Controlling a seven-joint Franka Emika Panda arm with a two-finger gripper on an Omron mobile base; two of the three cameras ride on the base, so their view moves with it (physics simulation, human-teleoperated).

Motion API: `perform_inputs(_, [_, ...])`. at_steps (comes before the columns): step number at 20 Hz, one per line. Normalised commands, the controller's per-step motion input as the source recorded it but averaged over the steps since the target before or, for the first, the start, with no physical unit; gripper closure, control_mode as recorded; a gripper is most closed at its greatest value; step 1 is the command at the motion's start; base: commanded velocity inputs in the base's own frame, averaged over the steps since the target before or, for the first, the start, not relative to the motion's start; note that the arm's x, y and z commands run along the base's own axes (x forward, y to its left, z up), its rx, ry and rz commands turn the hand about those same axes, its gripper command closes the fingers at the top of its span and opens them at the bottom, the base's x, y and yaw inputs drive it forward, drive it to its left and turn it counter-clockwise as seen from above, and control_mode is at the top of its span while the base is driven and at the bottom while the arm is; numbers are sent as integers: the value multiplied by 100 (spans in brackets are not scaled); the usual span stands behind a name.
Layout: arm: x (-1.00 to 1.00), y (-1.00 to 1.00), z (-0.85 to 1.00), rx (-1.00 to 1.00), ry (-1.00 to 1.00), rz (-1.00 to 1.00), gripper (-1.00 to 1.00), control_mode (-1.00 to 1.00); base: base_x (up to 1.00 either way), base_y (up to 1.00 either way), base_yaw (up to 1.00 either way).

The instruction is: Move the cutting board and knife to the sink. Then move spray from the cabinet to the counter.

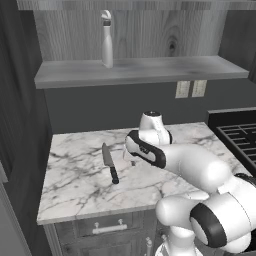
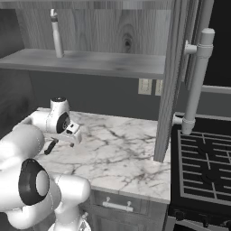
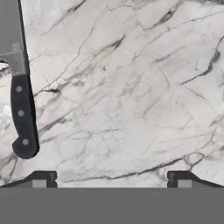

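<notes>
From the left base view, the knife [image 1: 110,163] lies flat on the marble worktop [image 1: 75,180], and the spray [image 1: 107,39] stands on the cabinet [image 1: 140,70] shelf. In the hand view, the tool [image 3: 111,179] hangs above bare marble, fingers spread wide, gripping nothing, beside the knife.

The knife [image 1: 110,163] lies on the counter [image 1: 75,185], the spray [image 1: 107,40] standing on the cabinet [image 1: 140,70] shelf above
</notes>
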Motion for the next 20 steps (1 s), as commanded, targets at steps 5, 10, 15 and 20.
perform_inputs(5, [2,36,0,0,6,0,-100,-100,0,0,0])
perform_inputs(10, [0,18,-2,0,0,3,-100,-100,0,0,0])
perform_inputs(15, [0,16,-23,0,0,3,-100,-100,0,0,0])
perform_inputs(20, [0,6,-19,0,0,0,-100,-100,0,0,0])
